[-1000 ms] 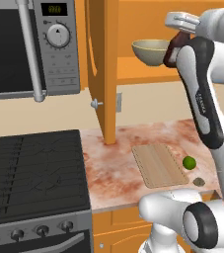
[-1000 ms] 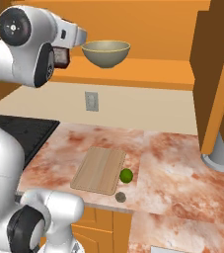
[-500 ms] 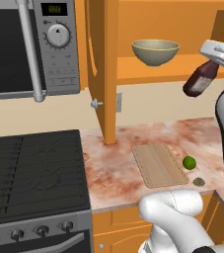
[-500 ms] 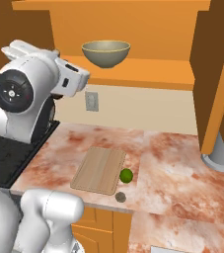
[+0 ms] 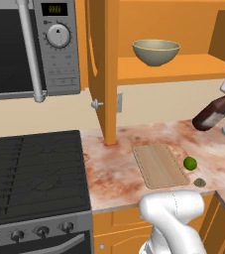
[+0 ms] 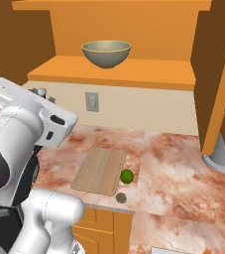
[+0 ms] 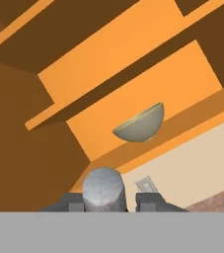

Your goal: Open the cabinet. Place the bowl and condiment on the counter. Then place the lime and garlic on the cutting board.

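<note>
**A:** Cabinet (image 5: 103, 74) is open, bowl (image 5: 156, 52) sits on the shelf. Gripper (image 7: 103, 201) is pinching the bottle (image 5: 212, 114) by its cap, out right above the counter (image 5: 114, 168). How do I set it down?

**B:** I'd level it upright first, it's tilted right now. Lower onto bare stone, clear of the board (image 5: 158, 165) and lime (image 5: 190, 163). Wrist is rolled, hand aimed at the shelf.
</note>
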Controlling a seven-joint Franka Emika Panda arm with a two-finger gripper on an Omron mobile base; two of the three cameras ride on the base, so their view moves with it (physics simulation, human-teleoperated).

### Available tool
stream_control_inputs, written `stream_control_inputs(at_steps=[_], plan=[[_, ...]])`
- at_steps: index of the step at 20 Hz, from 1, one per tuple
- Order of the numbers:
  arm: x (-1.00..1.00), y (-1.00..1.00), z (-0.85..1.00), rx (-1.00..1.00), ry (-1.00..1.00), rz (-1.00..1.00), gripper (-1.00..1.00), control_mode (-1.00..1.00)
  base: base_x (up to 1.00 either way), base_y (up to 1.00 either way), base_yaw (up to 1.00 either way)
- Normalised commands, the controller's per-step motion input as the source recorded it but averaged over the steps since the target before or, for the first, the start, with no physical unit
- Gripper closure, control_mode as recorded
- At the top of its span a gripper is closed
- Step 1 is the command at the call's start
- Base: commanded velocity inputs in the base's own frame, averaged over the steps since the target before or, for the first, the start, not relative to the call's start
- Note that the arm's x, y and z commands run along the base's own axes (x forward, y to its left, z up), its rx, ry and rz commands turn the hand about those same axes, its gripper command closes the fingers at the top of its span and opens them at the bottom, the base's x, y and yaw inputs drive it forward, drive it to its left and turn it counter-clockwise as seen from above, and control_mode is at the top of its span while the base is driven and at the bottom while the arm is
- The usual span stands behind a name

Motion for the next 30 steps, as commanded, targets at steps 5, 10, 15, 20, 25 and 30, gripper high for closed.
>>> stream_control_inputs(at_steps=[5, 10, 15, 20, 25, 30], plan=[[-0.39, 0.01, -0.48, 0.07, 0.0, 0.03, 1.0, -1.0, 0.0, 0.0, 0.0], [-0.21, 0.09, -0.42, 0.06, 0.01, 0.04, 1.0, -1.0, 0.0, 0.0, 0.0], [0.03, 0.46, -0.48, 0.01, 0.08, 0.04, 1.0, -1.0, 0.0, 0.0, 0.0], [0.19, 0.47, -0.48, 0.0, 0.09, 0.04, 1.0, -1.0, 0.0, 0.0, 0.0], [0.2, 0.34, -0.44, 0.0, 0.03, 0.03, 1.0, -1.0, 0.0, 0.0, 0.0], [0.24, 0.25, -0.34, 0.0, 0.0, 0.01, 1.0, -1.0, 0.0, 0.0, 0.0]])
